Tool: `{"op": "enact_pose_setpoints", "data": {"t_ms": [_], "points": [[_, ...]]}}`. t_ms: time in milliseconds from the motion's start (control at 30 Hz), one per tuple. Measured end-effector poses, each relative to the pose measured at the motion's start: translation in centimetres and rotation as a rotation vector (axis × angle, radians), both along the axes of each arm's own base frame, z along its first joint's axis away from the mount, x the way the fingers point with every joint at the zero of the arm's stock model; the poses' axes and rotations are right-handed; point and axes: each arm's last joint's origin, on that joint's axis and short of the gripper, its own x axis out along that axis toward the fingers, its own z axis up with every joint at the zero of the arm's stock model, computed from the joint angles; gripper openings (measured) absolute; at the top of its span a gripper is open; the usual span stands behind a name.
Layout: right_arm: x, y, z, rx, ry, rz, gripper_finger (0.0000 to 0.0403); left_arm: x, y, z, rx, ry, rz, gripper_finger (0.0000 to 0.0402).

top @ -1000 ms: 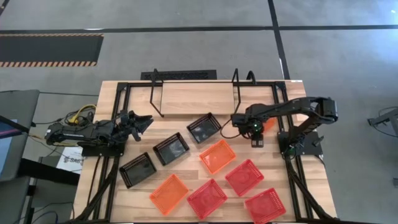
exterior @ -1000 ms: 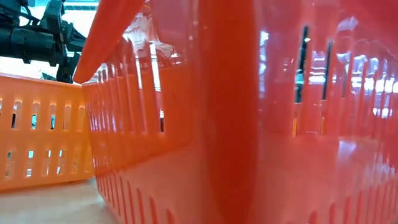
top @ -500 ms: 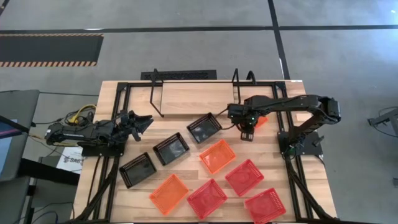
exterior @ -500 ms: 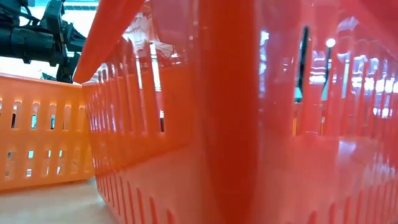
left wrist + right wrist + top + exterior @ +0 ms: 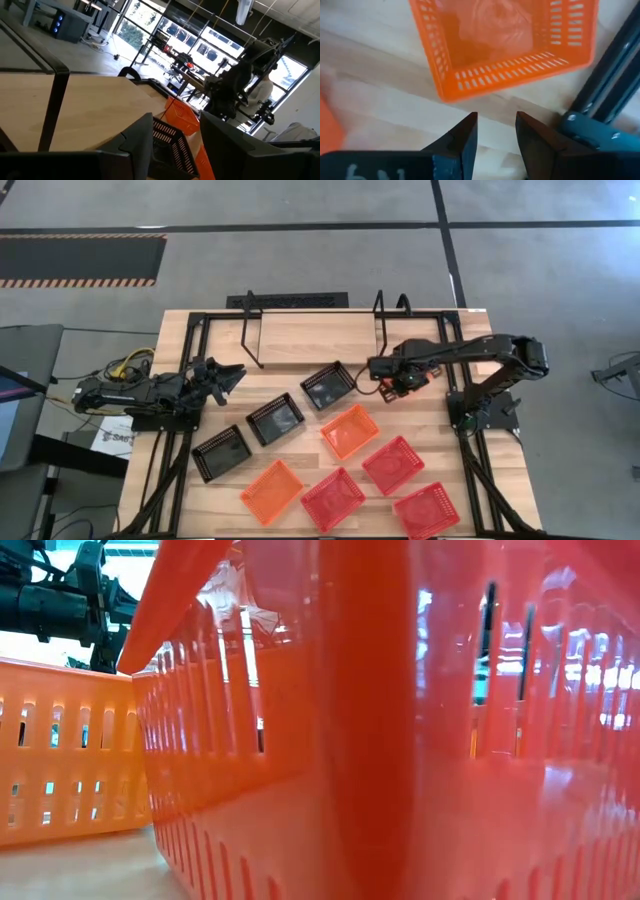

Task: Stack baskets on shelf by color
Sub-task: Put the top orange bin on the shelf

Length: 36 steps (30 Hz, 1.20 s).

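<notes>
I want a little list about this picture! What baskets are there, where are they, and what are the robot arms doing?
black baskets: three, in a slanted row on the table
orange baskets: one mid-table, one near the front edge, one beside the right end effector
red baskets: three at the front right
shelf: no baskets on it yet
right end effector: open, empty, pointing at the orange basket by the shelf's right end
left end effector: waiting at the table's left side, holding nothing
</notes>
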Motion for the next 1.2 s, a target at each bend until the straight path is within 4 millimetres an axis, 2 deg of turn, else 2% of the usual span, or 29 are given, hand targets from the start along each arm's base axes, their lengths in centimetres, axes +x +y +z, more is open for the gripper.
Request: {"op": "enact_pose_setpoints", "data": {"t_ms": [167, 400, 567, 900, 1000, 1200], "points": [[-0.2, 0.1, 0.0, 0.049, 0.039, 0.238, 0.0158, 0.0, 0.0, 0.0, 0.005, 0.002, 0.000, 0.0151], [1.3, -0.5, -0.2, 0.065, -0.091, 0.551, 0.0157, 0.0, 0.0, 0.0, 0.012, 0.005, 0.001, 0.0151], [1.3, -1.3, -0.2, 0.158, -0.119, 0.764, 0.0156, 0.0, 0.0, 0.0, 0.012, 0.006, 0.001, 0.0151], [-0.3, -2.5, 0.2, 0.284, -0.078, 0.984, 0.0152, 0.0, 0.0, 0.0, 0.028, 0.013, -0.001, 0.0151], [-1.0, -2.6, -0.8, 0.319, -0.047, 1.000, 0.0155, 0.0, 0.0, 0.0, 0.048, 0.022, -0.005, 0.0151], [-1.4, -2.5, -2.7, 0.296, -0.091, 1.040, 0.0158, 0.0, 0.0, 0.0, 0.050, 0.023, -0.006, 0.0151]]}}
